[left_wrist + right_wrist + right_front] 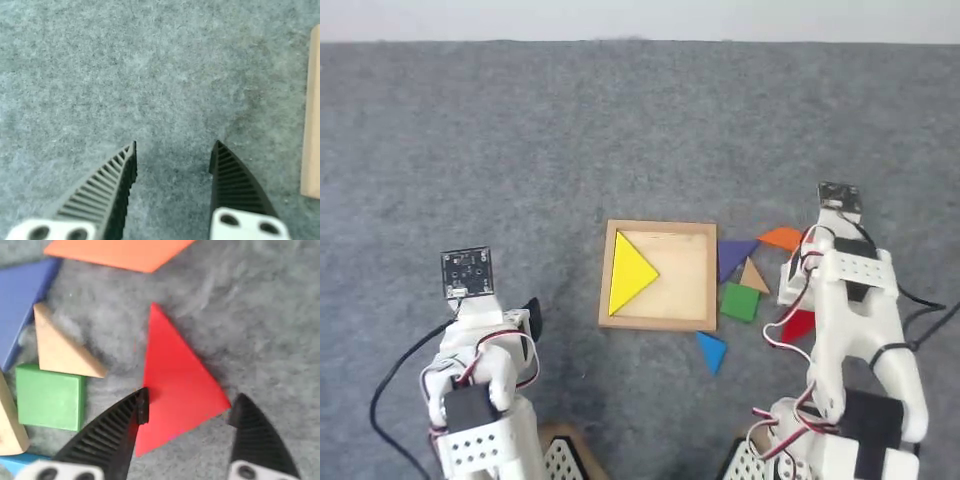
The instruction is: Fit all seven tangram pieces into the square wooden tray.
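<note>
The square wooden tray [658, 322] lies mid-table with a large yellow triangle [628, 272] in its left half. To its right lie a violet-blue triangle [733, 256], an orange parallelogram [781, 238], a tan triangle [752, 276], a green square [739, 301] and a small blue triangle [711, 350]. A red triangle [175, 385] lies flat on the carpet, and my right gripper [191, 404] stands open just over it with a fingertip at either side. My left gripper [175, 149] is open over bare carpet, left of the tray's edge [312, 115].
Grey carpet covers the whole table. The right arm [850, 290] hides part of the red triangle [800, 324] from above. The left arm [480, 340] stands at the front left, well away from the pieces.
</note>
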Tool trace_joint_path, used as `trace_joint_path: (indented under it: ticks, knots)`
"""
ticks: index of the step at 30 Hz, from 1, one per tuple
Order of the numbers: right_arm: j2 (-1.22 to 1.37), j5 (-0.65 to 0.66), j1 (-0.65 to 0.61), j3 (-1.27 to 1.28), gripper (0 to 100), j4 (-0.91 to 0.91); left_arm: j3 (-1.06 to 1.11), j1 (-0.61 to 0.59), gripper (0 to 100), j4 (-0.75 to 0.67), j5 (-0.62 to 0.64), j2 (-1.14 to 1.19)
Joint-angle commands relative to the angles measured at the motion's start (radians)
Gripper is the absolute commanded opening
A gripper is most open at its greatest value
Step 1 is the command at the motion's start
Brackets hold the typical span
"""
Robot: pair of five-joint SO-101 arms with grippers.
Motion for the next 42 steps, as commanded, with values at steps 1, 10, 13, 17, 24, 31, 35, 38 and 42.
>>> trace_joint_path:
  ticks: [1, 10, 13, 17, 24, 31, 35, 38, 42]
  knots:
    - [-0.050, 0.000, -0.051, -0.002, 20.6, -0.028, -0.010, -0.005, 23, 0.005, -0.006, -0.018]
    - [-0.048, -0.009, 0.007, 0.011, 29.5, -0.042, -0.010, -0.005, 23, 0.005, -0.006, -0.018]
    - [-0.048, -0.011, -0.008, 0.035, 29.6, -0.045, -0.010, -0.005, 23, 0.005, -0.006, -0.018]
    - [-0.062, -0.002, -0.087, 0.043, 29.8, -0.028, -0.010, -0.005, 23, 0.005, -0.006, -0.018]
    - [-0.087, -0.049, -0.134, -0.100, 29.9, 0.143, -0.010, -0.005, 23, 0.005, -0.005, -0.018]
    - [-0.079, -0.216, -0.179, -0.077, 29.9, 0.105, -0.010, -0.005, 23, 0.005, -0.005, -0.018]
    - [-0.079, -0.216, -0.206, -0.041, 29.9, 0.036, -0.010, -0.005, 23, 0.005, -0.005, -0.018]
    - [-0.077, -0.216, -0.186, -0.040, 29.9, 0.021, -0.010, -0.005, 23, 0.005, -0.005, -0.018]
    - [0.004, -0.216, -0.165, -0.051, 29.9, 0.004, -0.010, -0.005, 23, 0.005, -0.005, -0.018]
